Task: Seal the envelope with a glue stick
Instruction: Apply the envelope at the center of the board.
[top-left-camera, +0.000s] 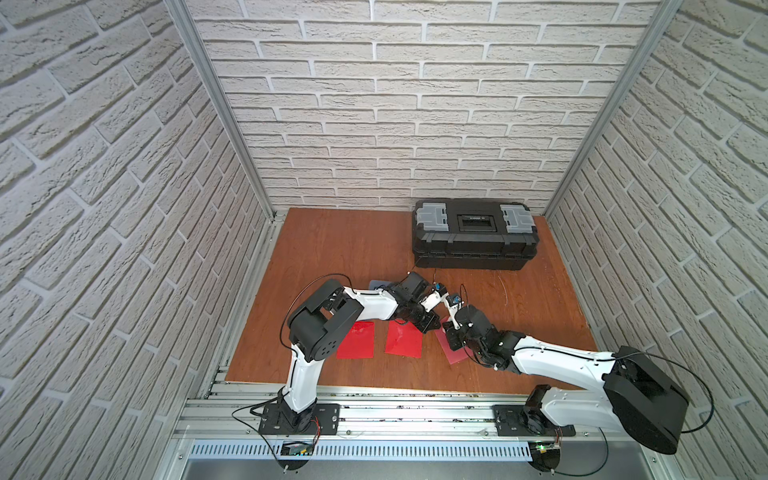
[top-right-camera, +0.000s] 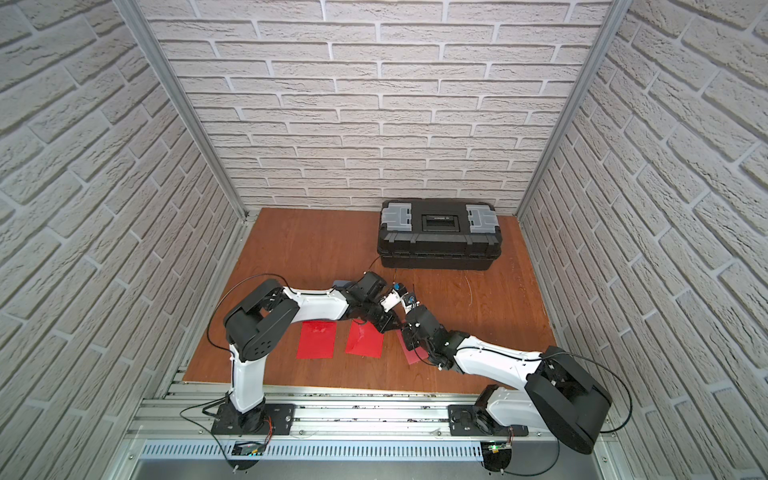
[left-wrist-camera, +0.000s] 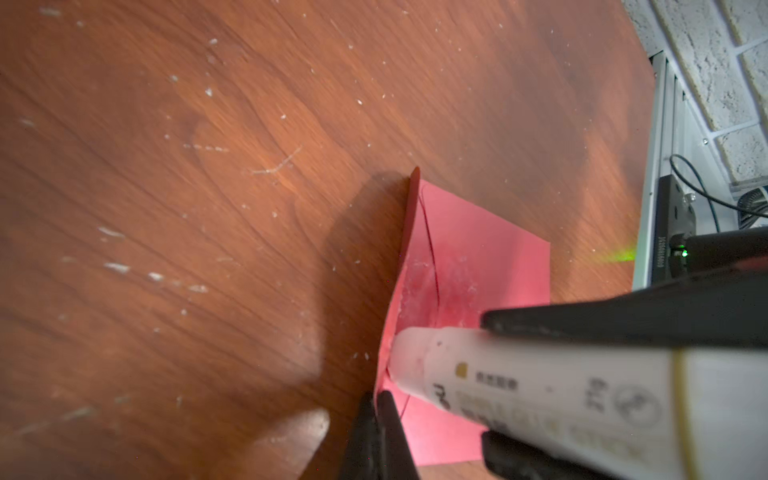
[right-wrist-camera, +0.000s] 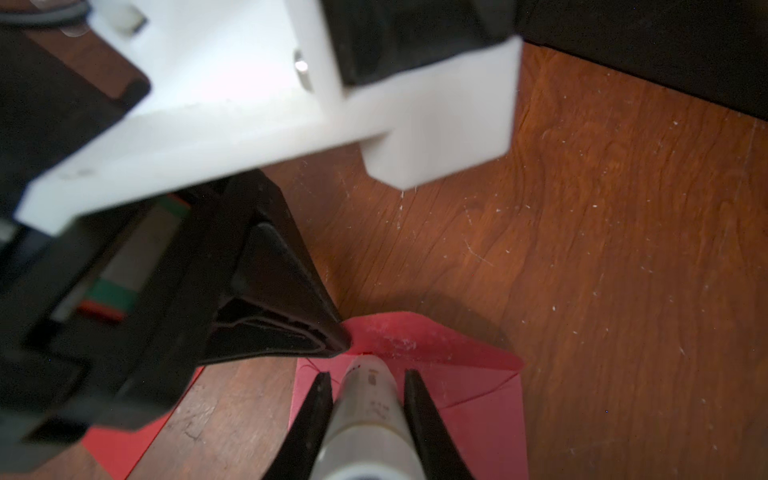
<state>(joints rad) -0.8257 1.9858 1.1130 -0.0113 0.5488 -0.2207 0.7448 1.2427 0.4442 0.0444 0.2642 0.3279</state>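
A pink-red envelope (top-left-camera: 452, 354) (top-right-camera: 414, 356) lies on the wooden table between both arms. Its flap (right-wrist-camera: 415, 337) stands raised, and my left gripper (left-wrist-camera: 376, 400) is shut on the flap's edge. My right gripper (right-wrist-camera: 368, 375) is shut on the white glue stick (right-wrist-camera: 370, 401) (left-wrist-camera: 540, 386). The stick is uncapped, and its tip (left-wrist-camera: 409, 357) presses against the inside of the flap near the fold. White glue smears (left-wrist-camera: 415, 286) show on the flap. In both top views the two grippers meet over the envelope and hide the glue stick.
Two brighter red envelopes (top-left-camera: 356, 338) (top-left-camera: 403, 338) lie flat to the left, by the left arm. A black toolbox (top-left-camera: 473, 232) stands at the back right. A grey-blue object (top-left-camera: 380, 284) peeks out behind the left forearm. Brick walls enclose three sides.
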